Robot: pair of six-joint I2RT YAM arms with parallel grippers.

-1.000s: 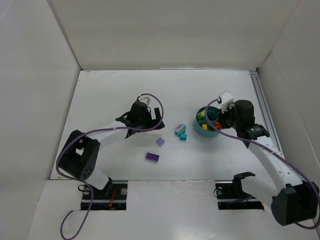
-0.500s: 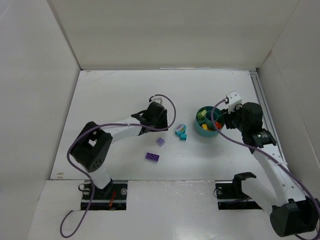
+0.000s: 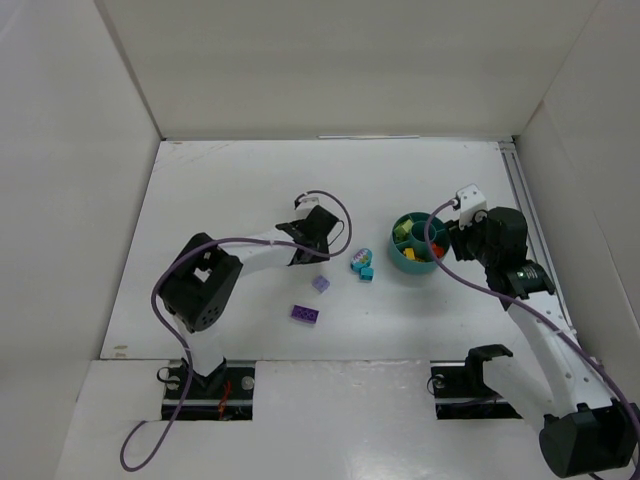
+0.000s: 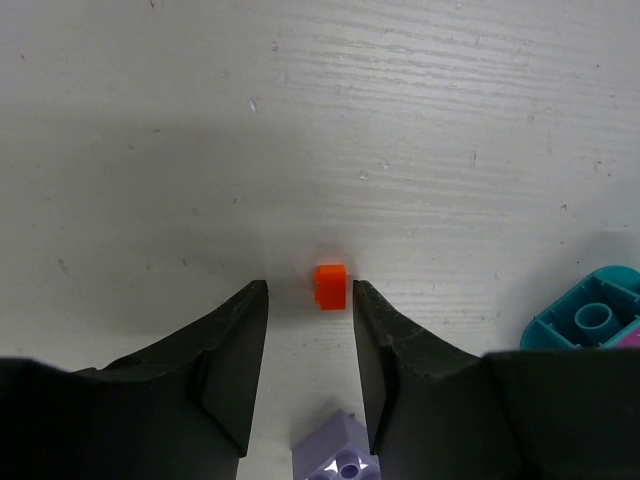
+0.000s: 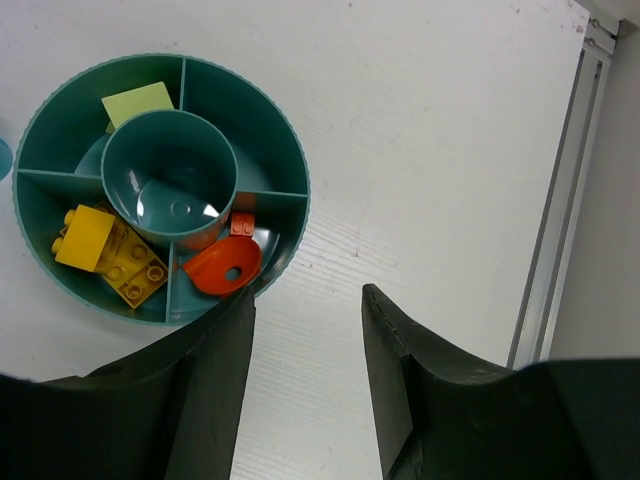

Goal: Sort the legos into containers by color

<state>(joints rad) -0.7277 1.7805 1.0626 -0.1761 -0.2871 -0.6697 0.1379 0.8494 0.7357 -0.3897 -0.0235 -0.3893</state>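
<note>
Hovering low over the desk (image 4: 420, 110), the left fingers (image 4: 235, 350) stood apart with nothing between them, and the orange brick (image 4: 331, 286) sat right at the mouth of the gap, nearer the fingertip on the picture's right. My guess is they were lined up like that so they could drop around it and pinch, though being that off-centre could've nudged the brick sideways instead of catching it. A lavender brick (image 4: 340, 462) lay just under the wrist and a cyan brick (image 4: 590, 320) was off at the edge, both near enough to get bumped. From overhead, a purple brick (image 3: 306, 314) was also loose on the desk, nearer the arm bases. Over on the other side, the right fingers (image 5: 215, 360) were apart too and empty, hanging just beside the bowl (image 5: 292, 150) with one finger covering a bit of its rim, so probably parked there out of the way. Inside, the yellow bricks (image 5: 110, 255) shared one compartment, the red-orange pieces (image 5: 222, 265) had the next one, a light green piece (image 5: 137, 101) had its own, and the middle cup looked bare. So I'd call the sorting partway done, with the loose bricks still outside the bowl.
</note>
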